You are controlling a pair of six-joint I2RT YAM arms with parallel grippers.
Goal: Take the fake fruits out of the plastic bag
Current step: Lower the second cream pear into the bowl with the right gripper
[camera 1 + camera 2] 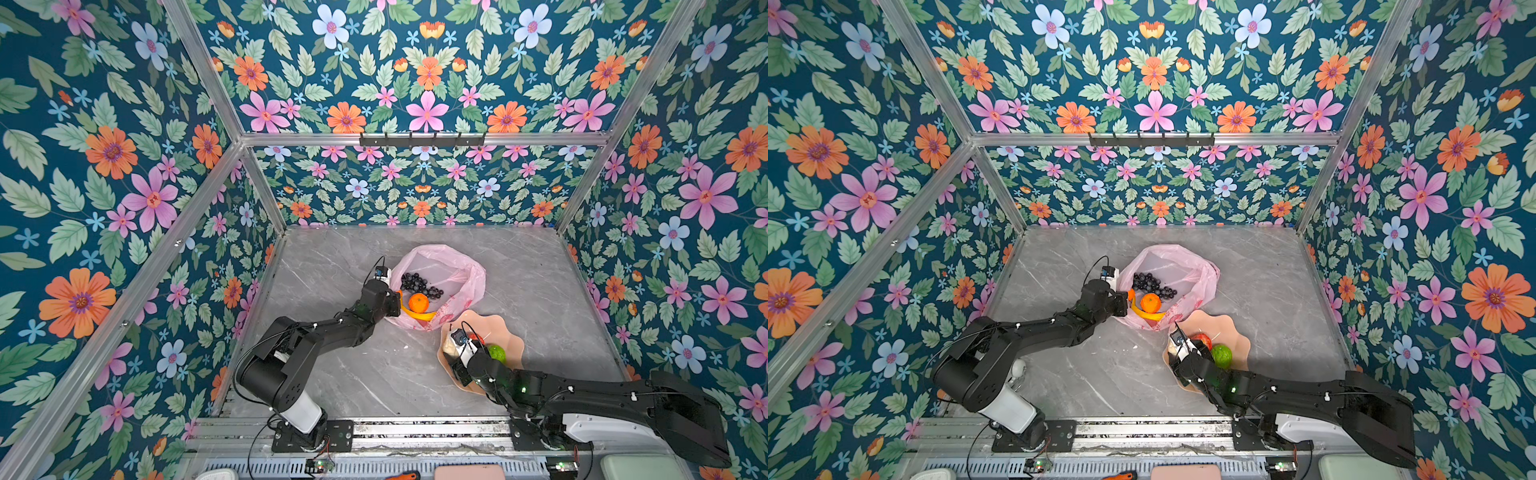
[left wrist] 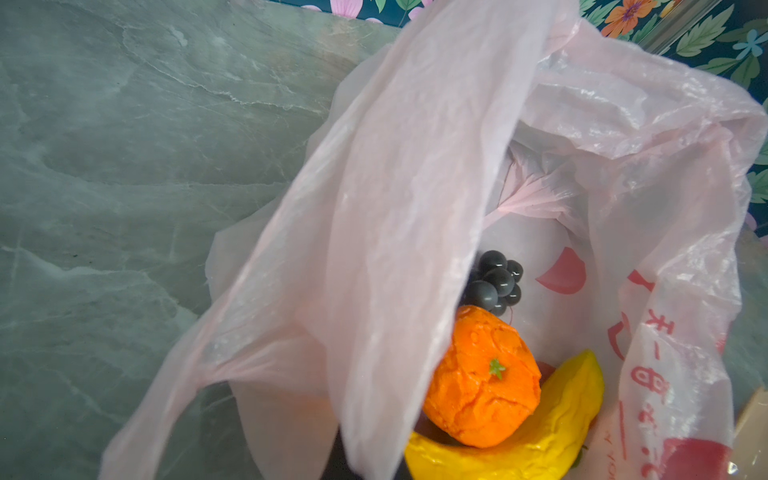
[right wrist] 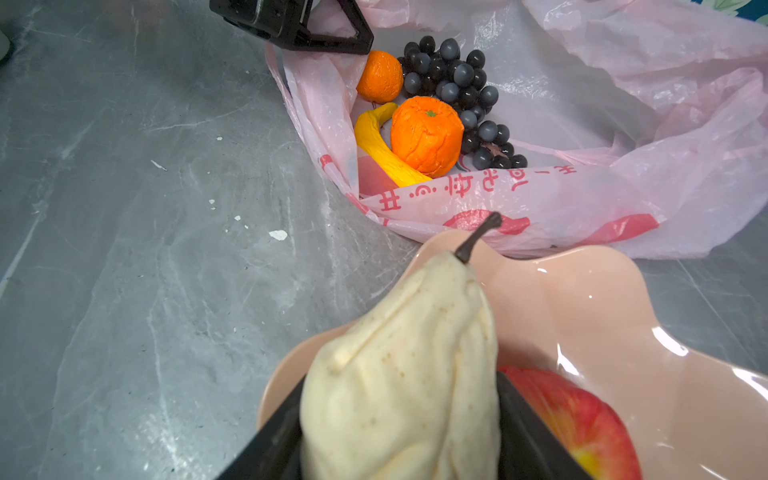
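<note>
Plastic bag [image 1: 453,266] is lying open on the marble table [image 1: 332,270] toward the back of the workspace, its mouth spreading wide in both top views. The left gripper [image 1: 394,300] is clenching the bag's near-left rim and holding a fold of film up, so the opening is staying clear. Inside, a dark grape bunch [image 3: 457,87] is resting deepest, a large orange [image 3: 427,135] is sitting against it, a second smaller orange [image 3: 380,77] is lying just beside the left jaws, and a yellow banana [image 3: 384,151] is curving along the near wall, its long axis running roughly along the bag's rim.

Nearer the front and touching the bag's printed edge, the peach scalloped bowl [image 3: 602,299] is already carrying a red apple [image 3: 582,419] and a bumpy green fruit [image 1: 1221,355]. The right gripper [image 3: 401,415] is hovering over the bowl's near-left lobe, its jaws grasping a cream pear [image 3: 399,374] by the belly, stem pointing toward the bag. Judging from this, the pear needs only to be lowered and let go; the right arm, being free afterwards, looks better placed for the large orange.
</note>
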